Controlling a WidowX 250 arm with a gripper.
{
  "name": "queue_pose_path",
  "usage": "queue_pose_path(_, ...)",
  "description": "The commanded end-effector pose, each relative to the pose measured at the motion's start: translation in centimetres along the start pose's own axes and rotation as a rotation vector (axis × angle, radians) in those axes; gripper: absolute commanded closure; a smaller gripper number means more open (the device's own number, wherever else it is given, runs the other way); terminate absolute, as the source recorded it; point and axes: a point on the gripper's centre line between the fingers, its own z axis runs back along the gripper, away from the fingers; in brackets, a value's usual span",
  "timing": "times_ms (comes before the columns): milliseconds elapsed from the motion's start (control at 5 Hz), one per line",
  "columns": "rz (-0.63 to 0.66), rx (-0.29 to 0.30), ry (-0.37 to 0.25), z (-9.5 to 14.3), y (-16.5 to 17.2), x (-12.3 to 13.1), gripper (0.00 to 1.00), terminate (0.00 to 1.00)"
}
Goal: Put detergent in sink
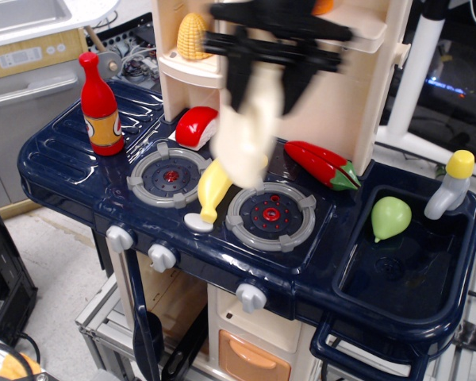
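Observation:
My gripper (263,75), black and blurred with motion, is shut on the detergent (246,133), a plain cream-white bottle that hangs down from the fingers. It is in the air above the stove top, between the two burners and over the upper end of the banana (213,189). The sink (404,274), a deep dark navy basin with a round drain, is at the right. A green pear (390,217) lies in its back left corner. The grey faucet with a yellow cap (452,184) stands at its back right.
A red bottle with an orange label (100,107) stands at the back left. Two round grey burners (169,178) (270,216) sit on the counter. A red pepper (324,165) lies by the cream cabinet wall (333,103). A red-and-white piece (197,127) and a corn cob (192,36) are behind.

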Motion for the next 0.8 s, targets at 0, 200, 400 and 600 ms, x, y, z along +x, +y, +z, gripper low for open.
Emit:
queue_pose_path(0,0.201,-0.096,0.015,2.1,-6.6,-4.2,1.0,0.0)
queue_pose_path(200,0.254,-0.17,0.007,0.9,-8.9,-5.3,1.0,0.0)
queue_pose_path(400,0.265,-0.235,-0.008,-0.5,-9.7,-5.3,1.0,0.0)
queue_pose_path(600,0.221,-0.297,-0.08,-1.8,-10.1,-4.6,0.0,1.0)
